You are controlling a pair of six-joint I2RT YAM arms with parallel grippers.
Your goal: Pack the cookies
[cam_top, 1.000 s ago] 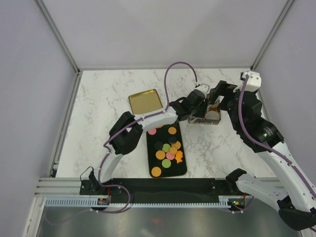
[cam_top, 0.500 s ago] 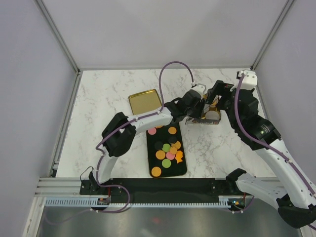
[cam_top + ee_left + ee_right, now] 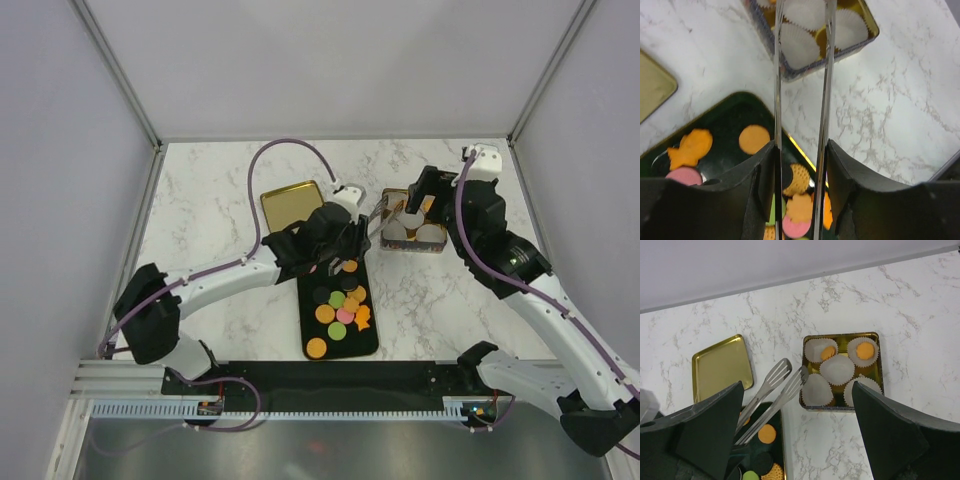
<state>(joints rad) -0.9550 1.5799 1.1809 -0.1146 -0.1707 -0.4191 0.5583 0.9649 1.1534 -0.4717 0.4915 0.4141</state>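
Grasping shiny metal tongs (image 3: pixel 776 375), left gripper (image 3: pixel 801 155) hovers over flat cookies (image 3: pixel 337 300); right gripper (image 3: pixel 797 400) released.

In the left wrist view the top edge cuts off the tips of the tongs (image 3: pixel 777 60) and the far part of the tin (image 3: pixel 812 67). From above, you can't see the far end of the tray (image 3: pixel 358 342); the left arm (image 3: pixel 230 275) hides it.

Bright, even light; soft shadows; wrist-cam foregrnd blurry (bottom edge).
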